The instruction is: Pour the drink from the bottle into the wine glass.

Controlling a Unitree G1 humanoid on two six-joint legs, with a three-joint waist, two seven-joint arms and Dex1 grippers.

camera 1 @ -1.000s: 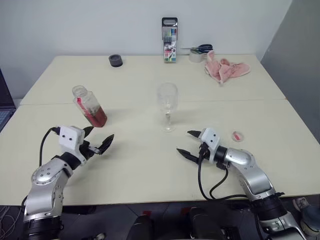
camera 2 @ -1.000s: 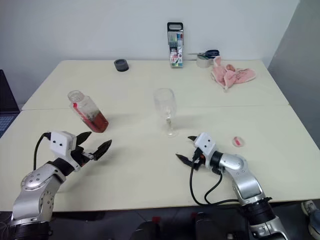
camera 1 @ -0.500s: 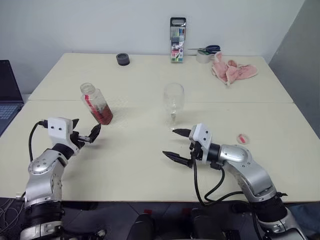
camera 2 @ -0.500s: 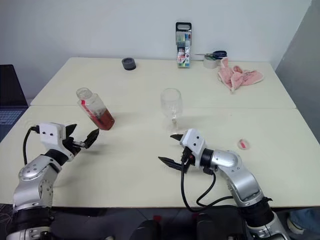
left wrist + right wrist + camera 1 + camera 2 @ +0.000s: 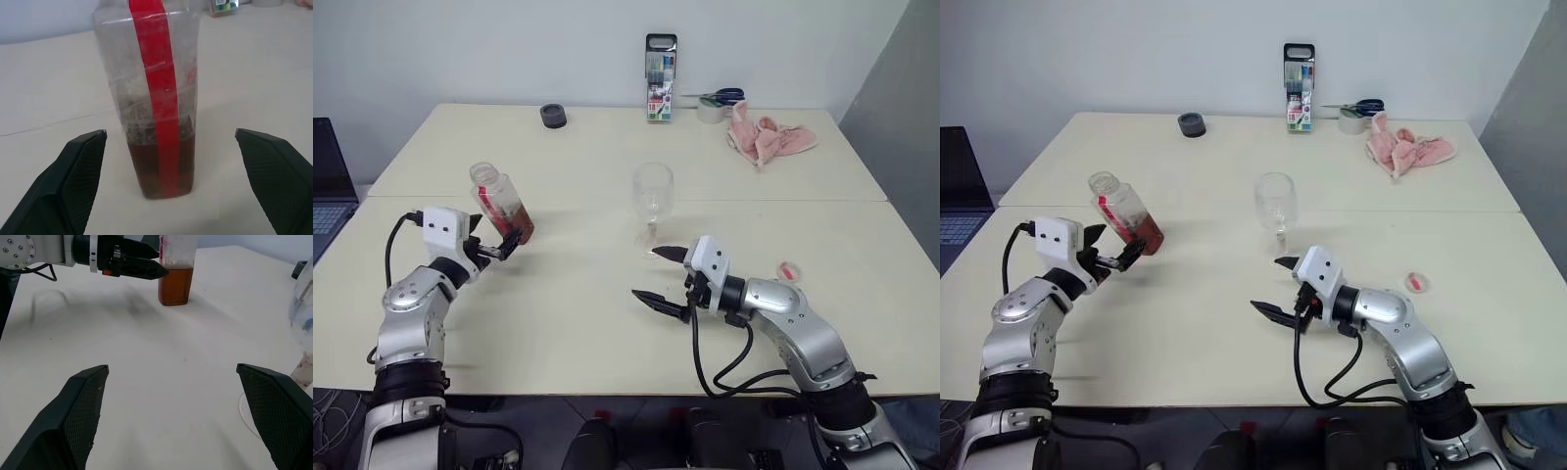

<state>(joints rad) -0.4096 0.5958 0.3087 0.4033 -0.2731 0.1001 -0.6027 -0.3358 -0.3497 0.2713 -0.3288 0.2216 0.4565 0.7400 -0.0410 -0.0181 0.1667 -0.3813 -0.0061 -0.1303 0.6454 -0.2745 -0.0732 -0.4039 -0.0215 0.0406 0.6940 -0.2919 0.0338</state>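
The step in hand looks like the reach for the bottle (image 5: 500, 204), which stands uncapped on the left of the worktop (image 5: 587, 323), drink (image 5: 164, 161) low inside. The left claw (image 5: 499, 247), fingers apart, sits just short of it; next it should advance and close around the body. The right claw (image 5: 666, 277), also apart, waits near the wine glass (image 5: 652, 204) at centre. A small red cap (image 5: 787, 270) lies right; nothing blocks the way.

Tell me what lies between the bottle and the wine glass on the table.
Nothing: between the bottle and the wine glass is bare table, seen in both eye views.
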